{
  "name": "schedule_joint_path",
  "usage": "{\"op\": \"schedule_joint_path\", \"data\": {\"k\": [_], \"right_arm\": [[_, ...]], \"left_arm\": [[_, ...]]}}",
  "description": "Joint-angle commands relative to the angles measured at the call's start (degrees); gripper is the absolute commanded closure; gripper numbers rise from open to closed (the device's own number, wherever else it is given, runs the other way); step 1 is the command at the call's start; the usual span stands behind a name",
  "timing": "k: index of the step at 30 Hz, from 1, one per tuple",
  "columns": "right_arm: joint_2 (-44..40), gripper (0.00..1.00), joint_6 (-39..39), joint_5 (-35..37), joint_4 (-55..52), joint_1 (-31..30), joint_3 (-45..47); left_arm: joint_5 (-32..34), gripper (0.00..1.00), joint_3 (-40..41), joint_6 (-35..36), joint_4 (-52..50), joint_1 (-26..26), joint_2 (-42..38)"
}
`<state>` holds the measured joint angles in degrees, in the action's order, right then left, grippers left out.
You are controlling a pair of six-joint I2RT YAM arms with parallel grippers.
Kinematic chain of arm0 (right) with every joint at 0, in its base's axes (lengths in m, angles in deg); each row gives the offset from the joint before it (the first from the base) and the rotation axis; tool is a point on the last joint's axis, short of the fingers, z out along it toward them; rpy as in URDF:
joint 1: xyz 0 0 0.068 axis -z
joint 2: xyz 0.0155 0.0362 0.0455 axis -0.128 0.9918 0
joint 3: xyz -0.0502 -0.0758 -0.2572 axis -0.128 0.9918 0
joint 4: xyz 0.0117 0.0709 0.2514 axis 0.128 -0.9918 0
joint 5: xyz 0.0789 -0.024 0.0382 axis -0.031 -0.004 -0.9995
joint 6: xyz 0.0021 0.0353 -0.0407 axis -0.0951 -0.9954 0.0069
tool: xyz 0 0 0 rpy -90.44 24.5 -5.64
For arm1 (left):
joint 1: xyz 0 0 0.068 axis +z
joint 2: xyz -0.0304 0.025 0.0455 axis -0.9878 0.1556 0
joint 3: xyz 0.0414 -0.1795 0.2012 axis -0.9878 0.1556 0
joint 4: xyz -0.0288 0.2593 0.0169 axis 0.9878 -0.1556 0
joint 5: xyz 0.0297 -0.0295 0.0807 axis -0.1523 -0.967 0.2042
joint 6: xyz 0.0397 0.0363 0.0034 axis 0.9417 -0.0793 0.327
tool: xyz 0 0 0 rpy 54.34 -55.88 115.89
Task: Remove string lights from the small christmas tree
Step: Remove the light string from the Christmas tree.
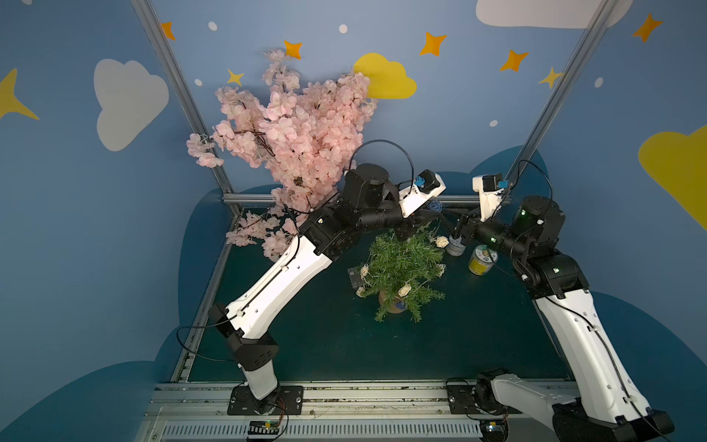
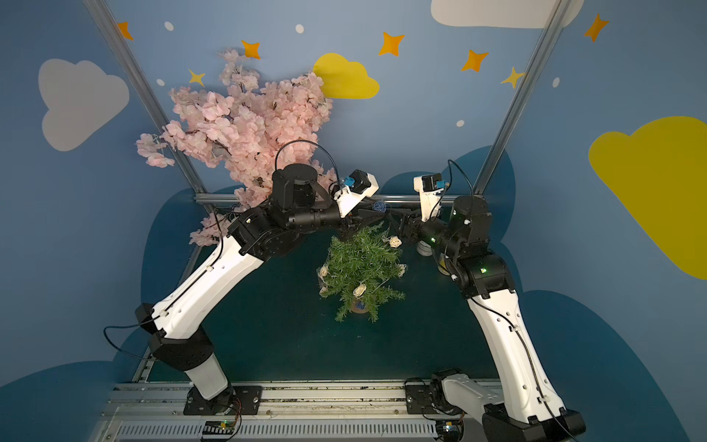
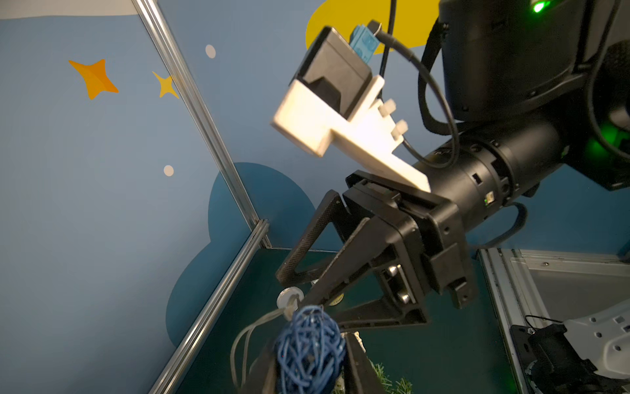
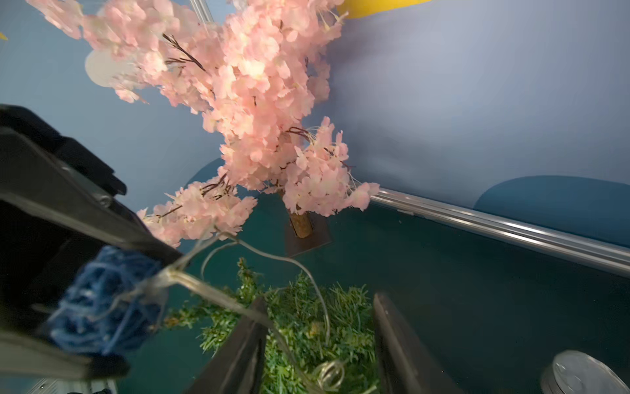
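Both top views look steeply down from six o'clock, small christmas tree [image 1: 401,268] central. Left wrist camera faces three o'clock, close on the right gripper [image 3: 295,290]; right wrist faces ten o'clock toward the pink blossom tree [image 4: 245,102]. Both share the blue ball [image 3: 308,351].

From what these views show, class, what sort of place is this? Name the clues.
Most likely a robot test cell decorated like a nursery: two robot arms bolted to a front rail, aluminium frame posts, and blue walls painted with clouds and stars.
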<state>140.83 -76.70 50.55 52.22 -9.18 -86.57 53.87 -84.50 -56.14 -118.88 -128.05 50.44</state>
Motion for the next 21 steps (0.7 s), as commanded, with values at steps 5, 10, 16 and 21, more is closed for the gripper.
{"op": "schedule_joint_path", "data": {"k": [5, 10, 16, 21], "right_arm": [[-1.9, 0.6, -1.0, -8.4, 7.0, 0.3, 3.7], [-2.1, 0.87, -0.8, -8.9, 6.3, 0.2, 4.2], [-3.6, 1.0, -0.6, -7.9, 5.1, 0.3, 4.9], [-4.8, 1.0, 0.1, -6.1, 3.2, 0.2, 4.7]], "left_arm": [[-2.7, 0.68, 0.2, -1.6, 1.3, 0.1, -0.8], [-2.9, 0.67, 0.0, -1.8, 1.4, 0.1, -0.6], [-1.4, 0.65, -0.5, -1.2, 0.1, 0.1, 0.0], [0.8, 0.44, -0.4, -0.6, -0.8, 0.1, -0.1]]}}
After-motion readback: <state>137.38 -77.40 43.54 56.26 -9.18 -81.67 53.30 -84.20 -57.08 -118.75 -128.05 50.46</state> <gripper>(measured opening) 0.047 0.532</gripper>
